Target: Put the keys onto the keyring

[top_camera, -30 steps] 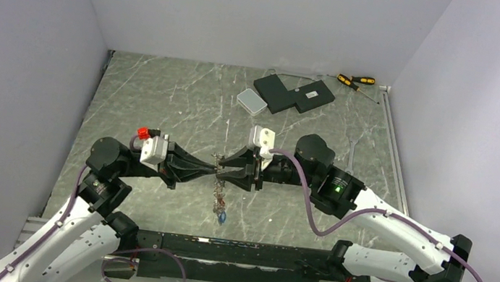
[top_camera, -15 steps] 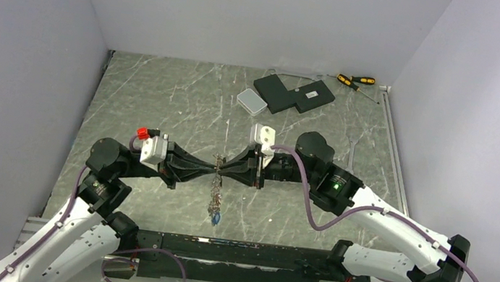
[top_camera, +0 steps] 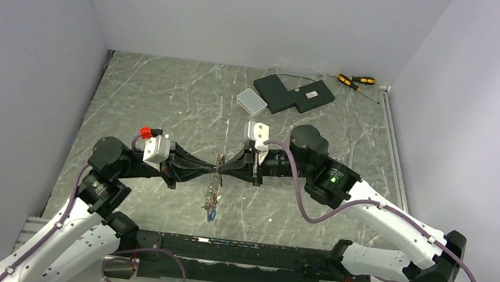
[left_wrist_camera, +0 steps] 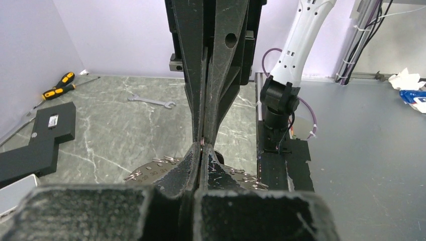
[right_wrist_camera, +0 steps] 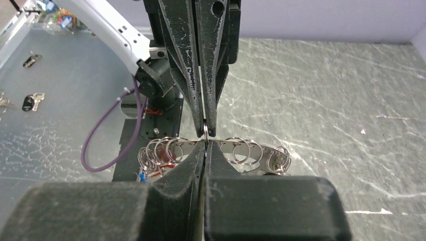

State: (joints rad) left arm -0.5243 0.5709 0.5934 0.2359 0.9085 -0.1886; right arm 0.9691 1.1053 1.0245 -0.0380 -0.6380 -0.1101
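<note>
The keyring (right_wrist_camera: 261,149), a flat silver plate with small split rings through its rim holes, hangs in the air at the table's middle (top_camera: 215,176). It also shows in the left wrist view (left_wrist_camera: 150,169). My left gripper (top_camera: 212,172) and right gripper (top_camera: 221,172) meet tip to tip. Both are shut on the keyring at a small split ring (right_wrist_camera: 205,131) on its rim. Keys (top_camera: 210,207) with blue and red heads dangle from the ring and also show in the right wrist view (right_wrist_camera: 150,170).
A silver wrench (top_camera: 352,154) lies at the right. Black blocks (top_camera: 293,93), a white box (top_camera: 251,100) and screwdrivers (top_camera: 355,80) sit at the back. Two loose keys (right_wrist_camera: 31,102) lie on the grey surface beyond the table's near edge.
The right arm has pushed a little to the left and the left gripper has stayed nearly in place. The dangling keys have shifted slightly left. The right gripper has shut; the left grip is unchanged.
</note>
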